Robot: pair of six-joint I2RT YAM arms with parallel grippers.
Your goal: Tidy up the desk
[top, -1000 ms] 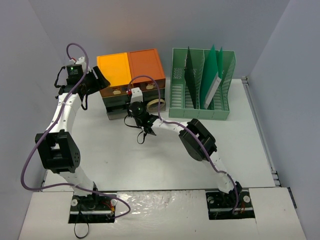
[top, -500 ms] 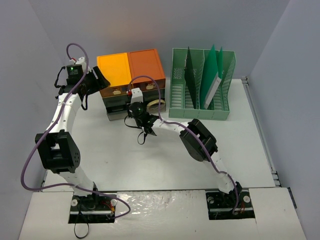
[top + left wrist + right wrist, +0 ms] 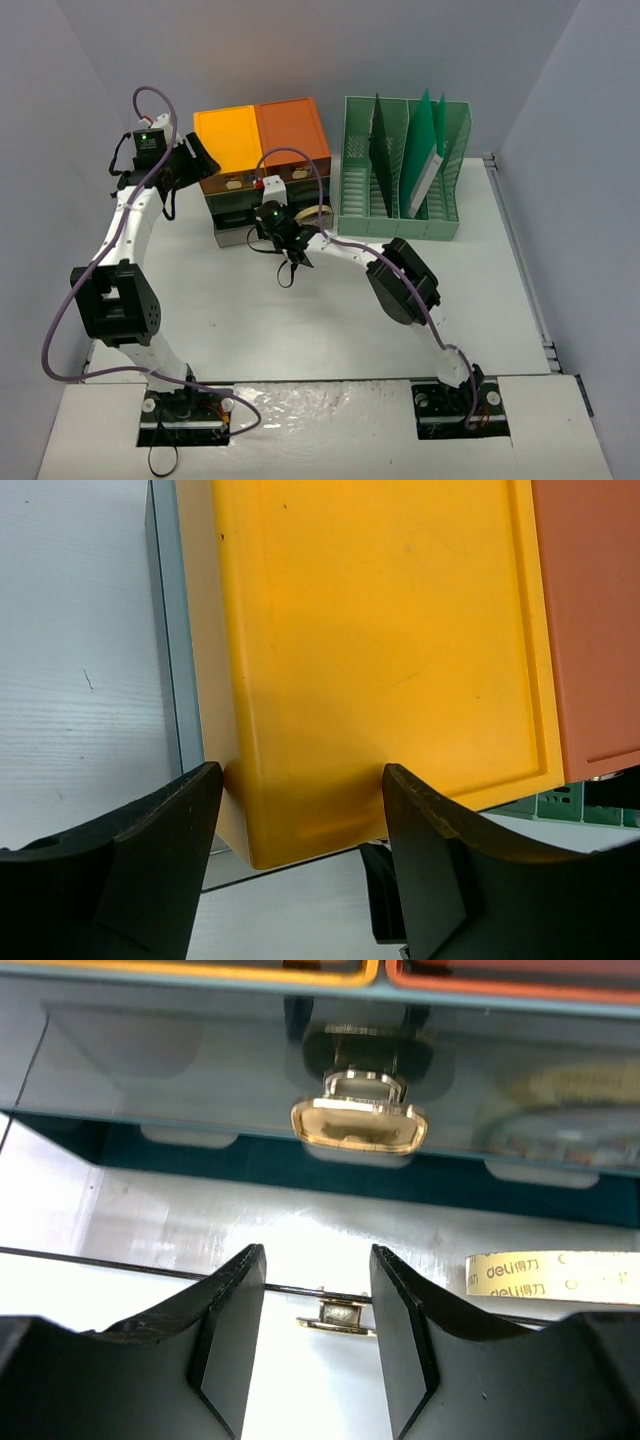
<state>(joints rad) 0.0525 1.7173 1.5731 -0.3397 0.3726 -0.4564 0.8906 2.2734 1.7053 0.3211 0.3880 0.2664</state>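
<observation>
The off-white desk (image 3: 250,320) carries a drawer unit (image 3: 262,140) with a yellow and an orange top at the back. My left gripper (image 3: 195,158) is part open, gripping the unit's yellow top (image 3: 380,630) near its front left corner; its midpoint shows in the left wrist view (image 3: 300,780). My right gripper (image 3: 272,232) is low in front of the unit's drawers. In the right wrist view it (image 3: 317,1260) is part shut, its fingers (image 3: 230,1310) holding a small brass drawer handle (image 3: 340,1317).
A green slotted file rack (image 3: 400,170) with green folders stands right of the drawer unit. A roll of tape (image 3: 550,1275) lies in the lower drawer (image 3: 312,209). A second brass handle (image 3: 360,1125) is on the drawer above. Grey walls close in on both sides.
My right gripper has moved a little back from the drawer unit's front. The left arm has not moved.
</observation>
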